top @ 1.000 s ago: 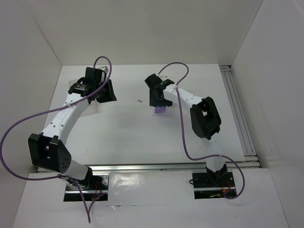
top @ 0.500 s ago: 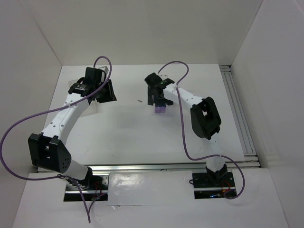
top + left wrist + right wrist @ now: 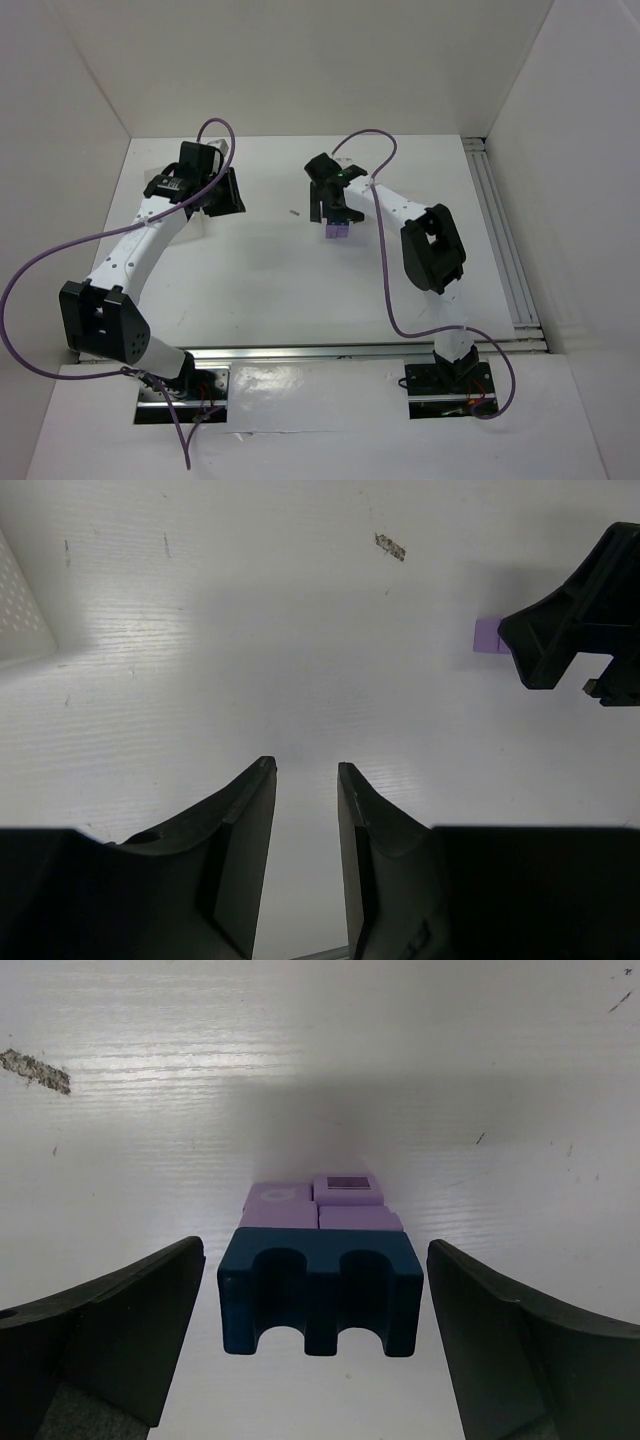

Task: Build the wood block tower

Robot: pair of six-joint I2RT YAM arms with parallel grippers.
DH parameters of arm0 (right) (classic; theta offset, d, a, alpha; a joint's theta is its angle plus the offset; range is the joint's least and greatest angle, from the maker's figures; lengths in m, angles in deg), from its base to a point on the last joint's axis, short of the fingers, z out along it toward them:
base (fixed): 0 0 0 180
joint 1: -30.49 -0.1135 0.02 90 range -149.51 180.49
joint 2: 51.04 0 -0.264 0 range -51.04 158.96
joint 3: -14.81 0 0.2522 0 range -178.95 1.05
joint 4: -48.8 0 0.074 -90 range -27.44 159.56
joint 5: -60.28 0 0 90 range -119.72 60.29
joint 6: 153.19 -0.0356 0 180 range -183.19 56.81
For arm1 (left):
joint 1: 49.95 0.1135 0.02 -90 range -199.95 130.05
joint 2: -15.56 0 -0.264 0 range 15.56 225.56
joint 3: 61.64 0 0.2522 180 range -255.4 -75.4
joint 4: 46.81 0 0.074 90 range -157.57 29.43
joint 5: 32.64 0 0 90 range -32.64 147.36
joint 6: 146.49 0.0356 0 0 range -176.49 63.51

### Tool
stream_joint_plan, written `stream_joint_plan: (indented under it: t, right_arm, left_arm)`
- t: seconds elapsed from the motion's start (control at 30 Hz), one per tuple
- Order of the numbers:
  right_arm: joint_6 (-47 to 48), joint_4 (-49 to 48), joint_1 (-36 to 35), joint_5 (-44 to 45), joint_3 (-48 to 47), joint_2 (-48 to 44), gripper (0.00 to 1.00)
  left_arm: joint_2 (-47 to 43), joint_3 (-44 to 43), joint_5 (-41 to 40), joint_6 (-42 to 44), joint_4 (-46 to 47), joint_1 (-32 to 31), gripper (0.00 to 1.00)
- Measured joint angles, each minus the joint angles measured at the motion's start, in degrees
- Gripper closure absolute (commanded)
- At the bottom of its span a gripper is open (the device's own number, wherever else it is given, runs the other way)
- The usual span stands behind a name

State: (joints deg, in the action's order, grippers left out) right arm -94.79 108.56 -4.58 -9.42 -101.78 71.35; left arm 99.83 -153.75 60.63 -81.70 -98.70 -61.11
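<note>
1. On the white table, I see my left gripper at far left, fingers narrowly parted, empty;
2. my right gripper is spread wide either side of the tower, touching nothing;
3. the wood block tower stands mid-table, its dark blue block against the light purple blocks.

Lab, white-walled enclosure, 2 bolted arms

Matt-painted block tower, scuffed white table
</note>
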Motion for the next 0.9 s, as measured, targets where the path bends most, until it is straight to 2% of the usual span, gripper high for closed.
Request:
stream_joint_plan:
  t: [0.17,0.4,0.53,0.6,0.8,0.9]
  right_arm:
    - [0.9,0.7,0.0,0.2,-1.1,0.0,0.01]
    - [3.2,3.9,0.0,5.1,-11.7,-0.2,0.01]
    - [3.9,3.8,-0.1,8.6,-12.9,-2.9,0.01]
    - [4.1,2.4,-0.2,9.9,-9.6,-6.9,0.01]
    - [4.5,-5.4,-0.6,12.6,12.0,-28.3,0.01]
    - [4.5,-8.1,-0.6,14.5,19.6,-36.9,0.01]
  left_arm:
    - [0.0,0.0,0.0,0.0,0.0,0.0,0.56]
    - [0.0,0.0,0.0,0.0,0.0,0.0,0.56]
    - [0.0,0.0,0.0,0.0,0.0,0.0,0.56]
    - [-0.1,0.0,-0.1,0.0,0.0,0.0,0.56]
    - [-1.2,0.0,-0.4,0.7,-0.4,0.0,0.56]
    - [-2.0,0.0,-0.4,1.1,-0.6,0.0,0.56]
